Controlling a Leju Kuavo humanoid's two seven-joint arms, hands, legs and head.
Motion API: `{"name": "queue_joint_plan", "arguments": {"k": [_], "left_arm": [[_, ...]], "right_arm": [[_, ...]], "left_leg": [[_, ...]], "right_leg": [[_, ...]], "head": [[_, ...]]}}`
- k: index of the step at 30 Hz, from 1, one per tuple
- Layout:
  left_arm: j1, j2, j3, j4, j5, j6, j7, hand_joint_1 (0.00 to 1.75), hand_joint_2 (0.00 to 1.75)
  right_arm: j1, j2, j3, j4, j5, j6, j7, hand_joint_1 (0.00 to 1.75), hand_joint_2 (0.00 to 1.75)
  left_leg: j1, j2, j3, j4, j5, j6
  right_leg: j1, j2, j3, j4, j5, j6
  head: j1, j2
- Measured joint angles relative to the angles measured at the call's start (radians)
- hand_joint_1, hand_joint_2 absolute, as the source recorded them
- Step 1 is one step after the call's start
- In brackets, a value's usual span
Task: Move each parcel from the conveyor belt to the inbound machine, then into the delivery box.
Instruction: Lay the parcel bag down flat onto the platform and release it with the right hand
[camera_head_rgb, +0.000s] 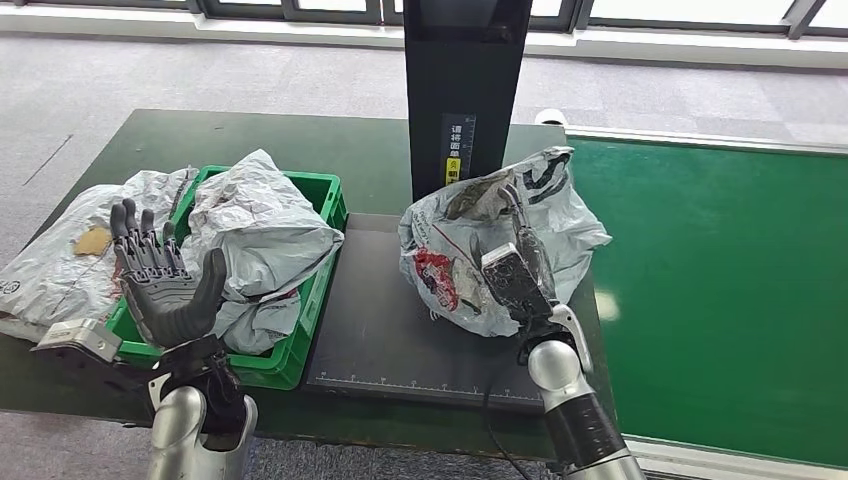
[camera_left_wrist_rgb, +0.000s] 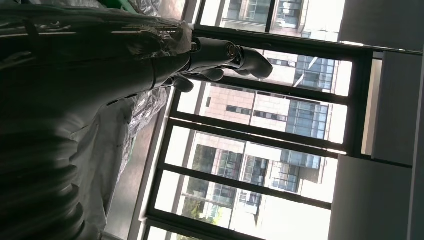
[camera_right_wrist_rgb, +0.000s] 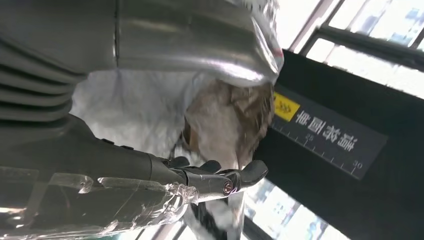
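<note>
The right hand (camera_head_rgb: 518, 268) was open at the grey plastic parcel (camera_head_rgb: 470, 250), fingers extended beside its crumpled wrapping, as the right wrist view confirmed (camera_right_wrist_rgb: 200, 175). That parcel rested on the dark platform of the inbound machine (camera_head_rgb: 380, 320), directly before the machine's black upright column (camera_head_rgb: 465, 90). The left hand (camera_head_rgb: 165, 275) was raised with fingers spread, holding nothing, just in front of the green delivery box (camera_head_rgb: 310, 300), which contained another grey parcel (camera_head_rgb: 260, 230). A further grey bag (camera_head_rgb: 60, 250) lay beside the box. The green conveyor belt (camera_head_rgb: 720, 290) lay beside the machine.
</note>
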Motion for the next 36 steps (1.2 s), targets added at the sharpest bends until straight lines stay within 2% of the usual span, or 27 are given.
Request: {"name": "queue_joint_plan", "arguments": {"k": [4, 9, 21, 23, 25, 28, 30, 32, 36], "left_arm": [[0.001, 0.003, 0.000, 0.000, 0.002, 0.006, -0.005, 0.00, 1.75], [-0.003, 0.006, 0.000, 0.010, 0.011, 0.003, -0.010, 0.00, 1.75], [-0.006, 0.006, 0.000, 0.026, 0.013, 0.003, -0.013, 0.00, 1.75], [-0.007, 0.006, 0.000, 0.026, 0.013, 0.003, -0.013, 0.00, 1.75], [-0.009, 0.006, -0.002, 0.027, 0.004, 0.003, -0.017, 0.00, 1.75], [-0.024, 0.008, -0.024, 0.038, -0.075, -0.002, -0.025, 0.00, 1.75], [-0.048, 0.012, -0.057, 0.059, -0.179, -0.017, -0.023, 0.00, 1.75], [-0.087, 0.018, -0.110, 0.099, -0.316, -0.048, -0.007, 0.00, 1.75], [-0.197, 0.026, -0.239, 0.254, -0.609, -0.070, 0.067, 0.00, 1.75]], "right_arm": [[0.006, -0.006, 0.000, -0.024, 0.094, -0.062, 0.008, 0.00, 0.00], [0.022, -0.016, 0.000, -0.056, -0.030, 0.041, -0.086, 0.00, 0.00], [0.029, -0.029, 0.000, -0.073, -0.045, 0.051, -0.106, 0.00, 0.00], [0.031, -0.029, -0.002, -0.078, -0.037, 0.012, -0.145, 0.00, 0.87], [0.043, -0.029, -0.004, -0.104, -0.002, -0.097, -0.216, 0.00, 1.75], [0.086, -0.024, -0.022, -0.209, 0.168, -0.366, -0.303, 0.00, 1.75], [0.114, -0.003, -0.064, -0.306, 0.326, -0.476, -0.319, 0.00, 1.75], [0.126, 0.030, -0.130, -0.396, 0.410, -0.505, -0.320, 0.00, 1.75], [0.098, 0.082, -0.311, -0.483, 0.446, -0.512, -0.317, 0.00, 1.75]], "left_leg": [[0.000, 0.000, 0.000, 0.000, 0.000, 0.000], [0.000, 0.000, 0.000, 0.000, 0.000, 0.000], [0.000, 0.001, 0.000, 0.000, 0.000, 0.000], [0.000, 0.001, 0.000, 0.000, 0.000, 0.000], [0.000, 0.000, 0.000, 0.000, 0.000, 0.000], [0.000, -0.001, 0.000, 0.000, 0.000, 0.000], [0.000, -0.001, 0.000, 0.000, 0.000, 0.000], [-0.001, -0.001, 0.000, 0.000, 0.000, 0.000], [-0.001, -0.001, 0.000, 0.000, 0.001, 0.002]], "right_leg": [[0.000, 0.000, 0.000, 0.000, 0.000, 0.000], [0.000, 0.000, 0.000, 0.000, 0.000, 0.000], [0.000, 0.001, -0.001, 0.000, 0.000, 0.000], [0.000, 0.001, -0.001, 0.000, 0.000, 0.000], [0.000, 0.000, -0.001, 0.000, 0.000, 0.000], [0.000, -0.001, -0.001, 0.000, 0.000, 0.000], [0.000, -0.001, -0.001, 0.000, 0.000, 0.000], [0.000, -0.001, -0.001, 0.000, 0.000, 0.000], [-0.001, -0.001, 0.000, -0.001, 0.002, 0.001]], "head": [[0.000, 0.000], [0.000, 0.000], [0.000, 0.000], [0.000, 0.000], [0.000, 0.000], [0.000, 0.000], [0.000, 0.000], [0.000, 0.000], [0.000, 0.000]]}}
